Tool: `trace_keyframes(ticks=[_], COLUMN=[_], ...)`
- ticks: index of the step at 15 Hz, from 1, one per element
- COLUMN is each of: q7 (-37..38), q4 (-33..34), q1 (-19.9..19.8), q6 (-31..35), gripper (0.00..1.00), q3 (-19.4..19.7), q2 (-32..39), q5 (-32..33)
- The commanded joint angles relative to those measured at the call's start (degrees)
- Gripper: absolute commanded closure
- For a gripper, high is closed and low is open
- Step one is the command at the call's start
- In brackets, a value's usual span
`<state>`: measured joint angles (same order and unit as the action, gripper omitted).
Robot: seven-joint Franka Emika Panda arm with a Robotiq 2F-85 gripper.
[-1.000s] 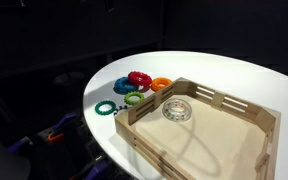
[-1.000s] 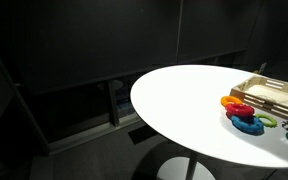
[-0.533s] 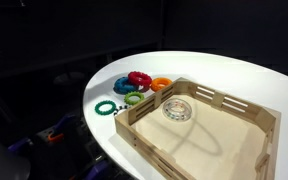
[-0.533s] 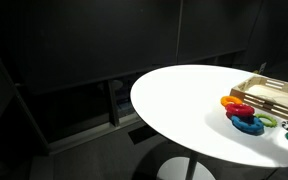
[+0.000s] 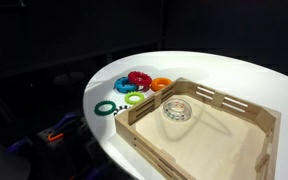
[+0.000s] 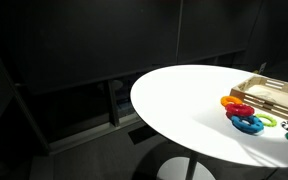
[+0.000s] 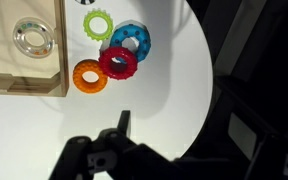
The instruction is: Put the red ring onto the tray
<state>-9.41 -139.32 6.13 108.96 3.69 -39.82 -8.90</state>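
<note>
The red ring [image 7: 118, 63] lies on the round white table [image 7: 174, 90], leaning on the blue ring [image 7: 130, 41] and touching the orange ring [image 7: 90, 76]. It shows in both exterior views [image 5: 139, 78] [image 6: 242, 110]. The plywood tray [image 7: 24, 82] [image 5: 216, 98] [image 6: 270, 92] stands right beside the rings and holds a clear ring [image 7: 32, 38]. My gripper [image 7: 126, 126] hangs above bare table, well short of the rings. Both dark fingers show, wide apart, and nothing is in the jaws. The arm is not seen in the exterior views.
Green rings [image 7: 97, 22] [image 5: 106, 108] lie next to the cluster. The table edge [image 7: 210, 90] curves close on one side, with a dark floor beyond. Dark equipment stands below the table [image 5: 54, 135].
</note>
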Motion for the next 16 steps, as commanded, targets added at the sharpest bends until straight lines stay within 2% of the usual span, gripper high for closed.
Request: trace_keyframes(ticks=[1,7,13,16], q7=[3.23,5.19,3.54,4.32], q4=[9.19,15.91,14.23,12.15], q1=[-0.75,-1.64,-2.28,-2.66], q6=[-6.22,-10.76,-6.99,-2.03], gripper=[0.0,0.0,0.0,0.0], q3=[-0.99,-1.12,-1.11,-1.65], q2=[8.55,18.75,24.61,26.92], q5=[-1.11,-1.78,-4.44,-4.12])
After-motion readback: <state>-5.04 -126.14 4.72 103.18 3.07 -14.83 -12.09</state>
